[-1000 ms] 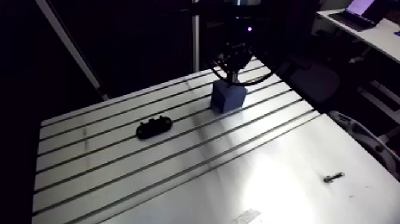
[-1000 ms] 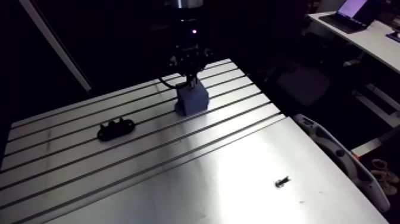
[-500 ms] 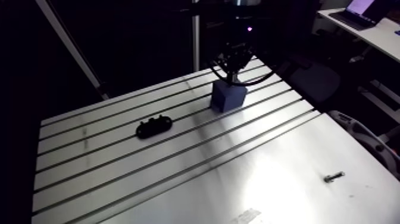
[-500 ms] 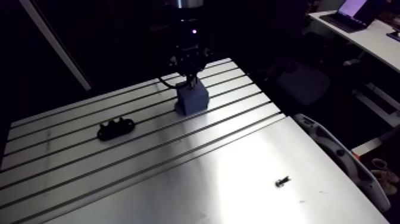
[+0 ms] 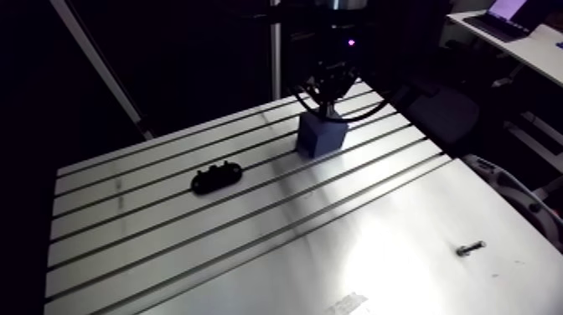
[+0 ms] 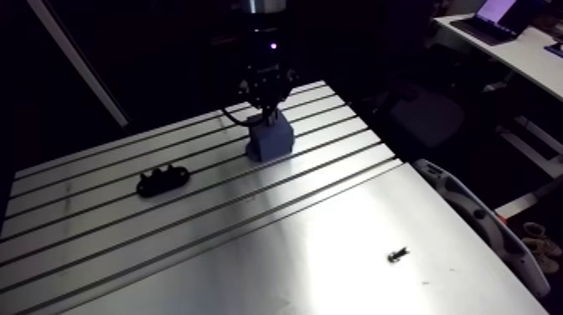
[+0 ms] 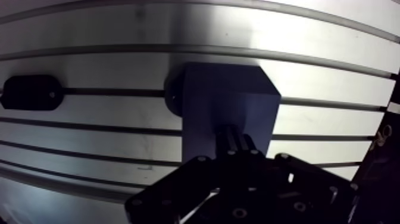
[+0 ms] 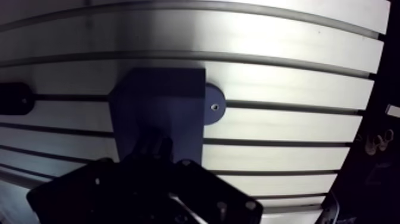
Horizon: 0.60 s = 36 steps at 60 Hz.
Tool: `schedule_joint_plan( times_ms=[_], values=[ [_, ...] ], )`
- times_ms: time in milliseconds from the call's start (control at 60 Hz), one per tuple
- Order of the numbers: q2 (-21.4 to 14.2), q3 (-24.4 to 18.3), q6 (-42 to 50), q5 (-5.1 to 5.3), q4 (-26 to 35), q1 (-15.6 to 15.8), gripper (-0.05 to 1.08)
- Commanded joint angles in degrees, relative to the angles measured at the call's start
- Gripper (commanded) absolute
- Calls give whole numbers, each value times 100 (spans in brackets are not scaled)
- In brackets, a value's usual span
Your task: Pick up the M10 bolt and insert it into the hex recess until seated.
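A blue block (image 5: 319, 136) stands on the slotted table (image 5: 167, 251) near its far edge. My gripper (image 7: 236, 140) hangs straight above the block's top face, its two fingers (image 7: 230, 142) pressed together, and I see nothing between them. The block's recess is hidden under the fingers in the wrist view. A round foot with a screw (image 8: 212, 111) sticks out at the block's base. A small bolt (image 5: 470, 248) lies alone on the smooth plate at the near right, far from the gripper.
A black, lumpy fixture (image 5: 217, 178) lies on the slots to the left of the block. A white curved part (image 5: 511, 188) sits just off the table's right edge. A slanted metal strut (image 5: 100, 71) rises behind the table's far left.
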Motion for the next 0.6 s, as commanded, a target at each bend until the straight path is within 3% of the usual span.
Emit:
schedule_joint_plan(
  times_ms=[17, 600],
  values=[
    [13, 7, 4, 0, 1, 1, 108],
    [-56, -88, -23, 9, 17, 0, 108]
  ],
)
